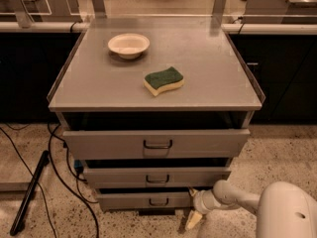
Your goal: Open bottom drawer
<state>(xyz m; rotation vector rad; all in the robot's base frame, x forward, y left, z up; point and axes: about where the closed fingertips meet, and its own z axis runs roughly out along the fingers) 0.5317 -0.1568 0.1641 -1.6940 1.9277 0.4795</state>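
Note:
The bottom drawer (129, 201) is the lowest and narrowest of three grey fronts on the metal cabinet, with a small dark loop handle (158, 202) at its centre. It stands slightly out, less than the two above. My gripper (192, 207) is low at the drawer front's right end, to the right of the handle. It is open: one fingertip (191, 192) is by the drawer's upper right corner, and the other, yellowish fingertip (193, 221) hangs below near the floor. It holds nothing. My white arm (233, 197) reaches in from the lower right.
The middle drawer (119, 177) and top drawer (109, 144) stick out above the bottom one. A white bowl (129, 44) and a green-and-yellow sponge (164, 80) lie on the cabinet top (213, 68). Cables (59, 167) and a dark bar (28, 192) lie on the floor at left.

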